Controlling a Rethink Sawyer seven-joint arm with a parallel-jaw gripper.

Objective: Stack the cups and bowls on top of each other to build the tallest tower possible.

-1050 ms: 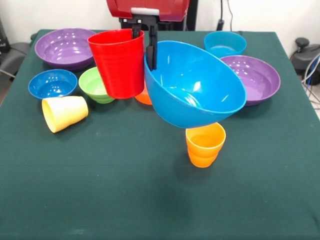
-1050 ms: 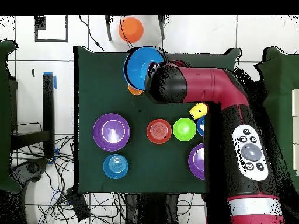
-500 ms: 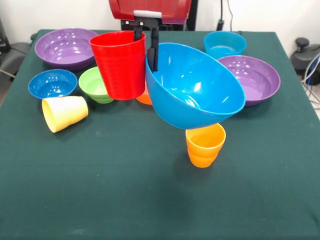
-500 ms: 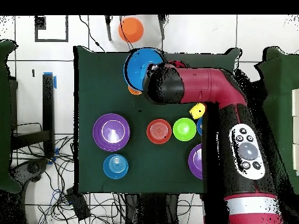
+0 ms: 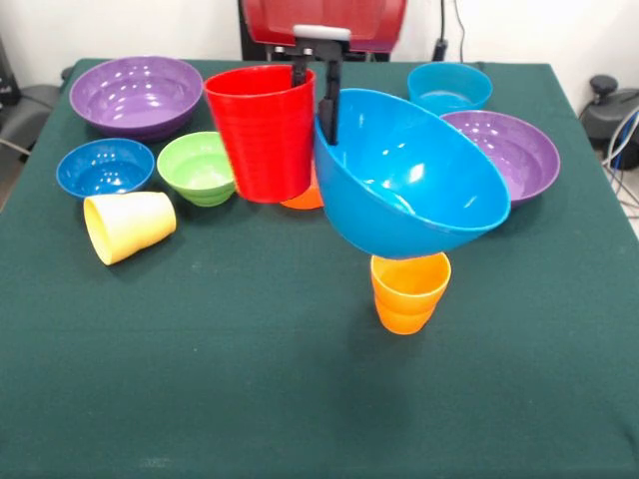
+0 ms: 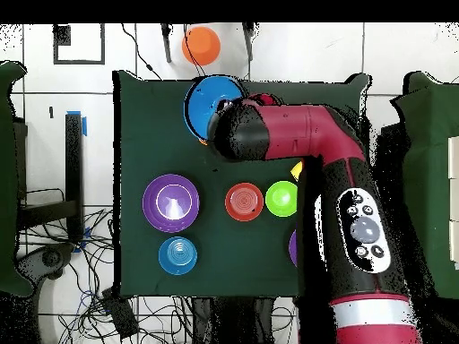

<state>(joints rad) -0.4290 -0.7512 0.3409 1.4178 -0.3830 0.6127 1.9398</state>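
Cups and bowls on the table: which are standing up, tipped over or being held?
Big blue bowl: tilted, held by the gripper.
Red cup: held by the gripper.
Orange cup: upright, under the big blue bowl.
Yellow cup: on its side.
Green bowl: upright.

The near half of the green table lies open, while the back is crowded by the held red cup, the tilted big blue bowl (held above the orange cup), and the smaller bowls.
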